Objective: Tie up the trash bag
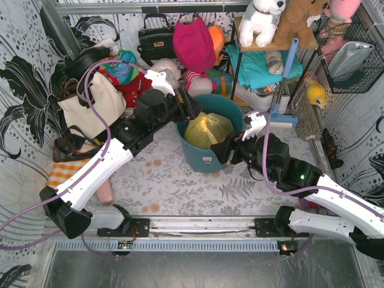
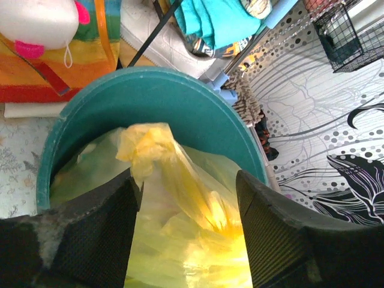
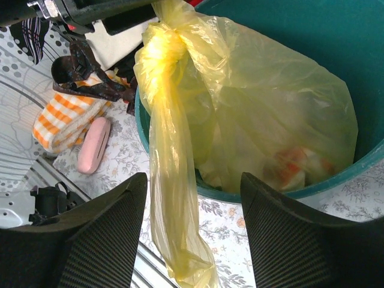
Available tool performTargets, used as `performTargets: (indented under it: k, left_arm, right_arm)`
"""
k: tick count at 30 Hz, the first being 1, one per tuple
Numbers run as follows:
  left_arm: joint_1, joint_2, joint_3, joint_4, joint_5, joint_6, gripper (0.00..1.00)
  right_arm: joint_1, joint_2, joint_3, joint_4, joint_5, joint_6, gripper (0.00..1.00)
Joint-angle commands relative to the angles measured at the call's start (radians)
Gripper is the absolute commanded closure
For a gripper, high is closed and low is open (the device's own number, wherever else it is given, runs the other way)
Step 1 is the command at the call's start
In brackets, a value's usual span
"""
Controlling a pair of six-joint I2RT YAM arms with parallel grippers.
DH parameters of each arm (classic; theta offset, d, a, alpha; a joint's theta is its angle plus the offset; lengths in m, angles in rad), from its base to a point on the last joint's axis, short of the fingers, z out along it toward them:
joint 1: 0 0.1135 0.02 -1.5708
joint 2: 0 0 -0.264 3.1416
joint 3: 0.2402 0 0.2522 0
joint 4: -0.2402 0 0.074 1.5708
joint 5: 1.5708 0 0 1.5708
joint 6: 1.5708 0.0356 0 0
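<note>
The trash bag (image 1: 207, 130) is thin yellow-green plastic and sits inside the round teal bin (image 1: 231, 107). Its neck is gathered into a knot (image 3: 159, 48), and a long twisted tail (image 3: 174, 198) hangs over the bin's rim. My left gripper (image 1: 189, 109) is open at the bin's left rim. In the left wrist view its fingers straddle the bag's gathered top (image 2: 147, 144) without closing on it. My right gripper (image 1: 224, 151) is open at the bin's front. The tail hangs loose between its fingers (image 3: 108, 234). Something white and orange (image 3: 294, 165) shows through the bag.
Handbags (image 1: 157, 39), a cream tote (image 1: 96, 108), a pink cap (image 1: 193, 43) and soft toys (image 1: 264, 18) crowd the back. A shelf with teal cloth (image 1: 264, 66) and a wire basket (image 1: 354, 60) stand at the right. A pink case (image 3: 93, 144) and an orange checked cloth (image 3: 60, 129) lie left of the bin.
</note>
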Motion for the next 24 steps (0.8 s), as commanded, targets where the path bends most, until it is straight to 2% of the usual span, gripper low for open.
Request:
performTargets:
  k: [1, 3, 5, 9, 11, 13, 16, 17, 21, 24]
  left_arm:
    - [0.022, 0.019, -0.001, 0.103, 0.029, 0.008, 0.34]
    - [0.029, 0.039, 0.016, 0.1, 0.046, 0.016, 0.4]
    - [0.031, 0.051, 0.03, 0.092, 0.052, 0.025, 0.41]
    - [0.031, 0.059, 0.035, 0.102, 0.059, 0.03, 0.44]
    - [0.032, 0.061, 0.036, 0.106, 0.065, 0.032, 0.48]
    - [0.033, 0.063, 0.038, 0.109, 0.072, 0.039, 0.57]
    - [0.033, 0.063, 0.044, 0.114, 0.073, 0.046, 0.74]
    - [0.033, 0.064, 0.048, 0.118, 0.076, 0.054, 0.79]
    - [0.034, 0.085, 0.135, 0.103, 0.092, 0.114, 1.0]
    - [0.035, 0.119, 0.242, 0.072, 0.058, 0.162, 1.0]
  right_arm:
    - [-0.001, -0.015, -0.012, 0.018, 0.033, 0.024, 0.38]
    - [0.0, -0.006, -0.015, 0.035, 0.02, 0.003, 0.35]
    - [-0.001, 0.016, -0.007, 0.035, 0.02, 0.001, 0.35]
    - [0.0, 0.059, 0.02, 0.043, 0.0, -0.01, 0.43]
    - [-0.001, 0.072, 0.035, 0.042, -0.003, -0.021, 0.53]
    - [-0.001, 0.072, 0.042, 0.045, 0.002, -0.027, 0.7]
    - [-0.001, 0.059, 0.04, 0.069, 0.009, -0.029, 0.89]
    - [0.0, 0.049, 0.041, 0.079, 0.007, -0.033, 1.0]
    - [-0.001, 0.039, 0.085, 0.08, -0.05, -0.087, 1.0]
    - [0.0, 0.052, 0.169, 0.03, -0.027, -0.105, 1.0]
